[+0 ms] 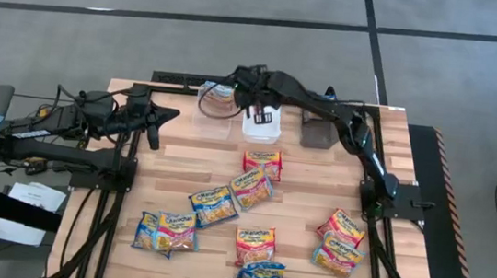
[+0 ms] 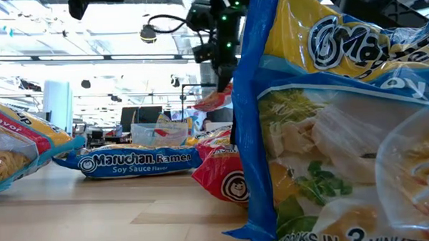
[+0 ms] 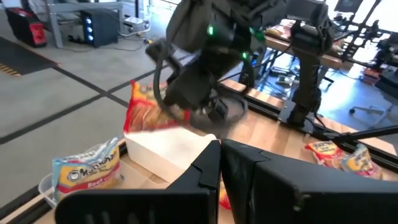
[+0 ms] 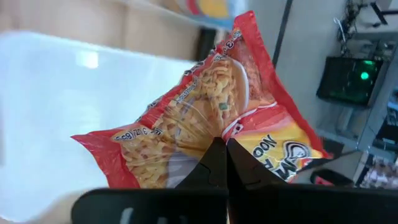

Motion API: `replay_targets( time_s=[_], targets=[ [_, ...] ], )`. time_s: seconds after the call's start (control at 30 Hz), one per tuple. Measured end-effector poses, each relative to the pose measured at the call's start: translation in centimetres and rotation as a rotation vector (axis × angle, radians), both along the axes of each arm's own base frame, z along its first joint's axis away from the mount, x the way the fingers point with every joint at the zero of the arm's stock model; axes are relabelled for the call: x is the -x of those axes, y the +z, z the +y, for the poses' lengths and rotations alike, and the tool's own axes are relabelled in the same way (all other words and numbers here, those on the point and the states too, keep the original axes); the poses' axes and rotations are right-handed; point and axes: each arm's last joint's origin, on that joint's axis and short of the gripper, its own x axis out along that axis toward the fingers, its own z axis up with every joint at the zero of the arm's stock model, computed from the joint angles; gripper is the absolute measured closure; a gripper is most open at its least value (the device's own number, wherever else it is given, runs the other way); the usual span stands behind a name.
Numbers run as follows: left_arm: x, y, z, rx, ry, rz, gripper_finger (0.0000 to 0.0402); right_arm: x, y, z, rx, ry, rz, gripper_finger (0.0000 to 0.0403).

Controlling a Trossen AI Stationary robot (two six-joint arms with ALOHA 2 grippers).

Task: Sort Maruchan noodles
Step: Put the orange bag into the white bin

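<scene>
Right at the near edge of the tabletop sits a blue-trimmed noodle packet [image 1: 261,271], so close to the low camera that it fills half that view. Just behind it is an orange-and-pink packet [image 1: 255,244]. Toward the near left corner two packets [image 1: 166,232] lie side by side and touching, and over by the right edge another pair [image 1: 340,242] overlaps a bit.

Moving toward the middle of the table, a blue packet [image 1: 214,205] lies tilted, with another one [image 1: 251,189] touching its corner, and a red-edged packet [image 1: 263,164] just beyond that.

At the far edge there are three little bins in a row: a clear bin [image 1: 217,101] with a blue noodle packet [image 3: 86,168] already inside, a white bin [image 3: 166,151] in the middle, and a grey bin [image 1: 317,131] on the right.

The right gripper [image 4: 225,148] is hanging over the white bin, fingers pinched tight on a red noodle packet [image 4: 208,116], which dangles crumpled just above the bin. Can't tell if it's touching the rim.

The left gripper [image 3: 220,163] is fully closed with nothing in it, parked off near the far left corner and pointing toward the bins.
</scene>
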Motion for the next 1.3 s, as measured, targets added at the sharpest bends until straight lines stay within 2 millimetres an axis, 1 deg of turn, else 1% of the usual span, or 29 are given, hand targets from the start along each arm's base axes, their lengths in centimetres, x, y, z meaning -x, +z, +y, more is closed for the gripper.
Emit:
replay_targets(
  time_s=[0.13, 0.23, 0.47, 0.53, 0.6, 0.77, 0.87, 1.0, 1.2, 1.3],
  targets=[
    [0.0, 0.0, 0.0, -0.002, 0.013, 0.001, 0.0401, 2.1, 2.3, -1.2, 0.008, -0.045, -0.02, 0.04],
    [0.0, 0.0, 0.0, -0.002, 0.013, 0.001, 0.0401, 3.7, 4.3, -1.6, 0.019, -0.076, -0.056, 0.04],
    [0.0, 0.0, 0.1, -0.004, 0.027, 0.001, 0.0401, 7.0, 8.4, -1.3, 0.046, -0.101, -0.123, 0.04],
    [0.0, 0.0, 0.1, -0.004, 0.03, 0.001, 0.0401, 8.2, 9.3, -1.1, 0.043, -0.098, -0.14, 0.04],
    [0.0, 0.0, 0.1, -0.005, 0.035, -0.001, 0.0401, 9.4, 9.7, -0.9, 0.036, -0.086, -0.141, 0.04],
    [0.1, 0.0, 0.1, -0.008, 0.052, -0.002, 0.0401, 11.7, 8.6, -0.4, 0.037, -0.029, -0.085, 0.04],
    [0.1, 0.0, 0.2, -0.01, 0.071, -0.002, 0.0401, 12.2, 7.4, -0.3, 0.073, 0.014, -0.087, 0.04],
    [0.2, 0.0, 0.3, -0.015, 0.107, -0.001, 0.0401, 11.9, 5.4, -0.3, 0.127, 0.071, -0.113, 0.04],
    [0.2, 0.1, 0.3, -0.019, 0.139, -0.001, 0.0401, 11.0, 2.3, -0.4, 0.167, 0.184, -0.083, 0.04],
    [0.2, 0.1, 0.4, -0.021, 0.152, 0.0, 0.0401, 10.5, 0.9, -0.6, 0.22, 0.244, -0.09, 0.04]
  ],
)
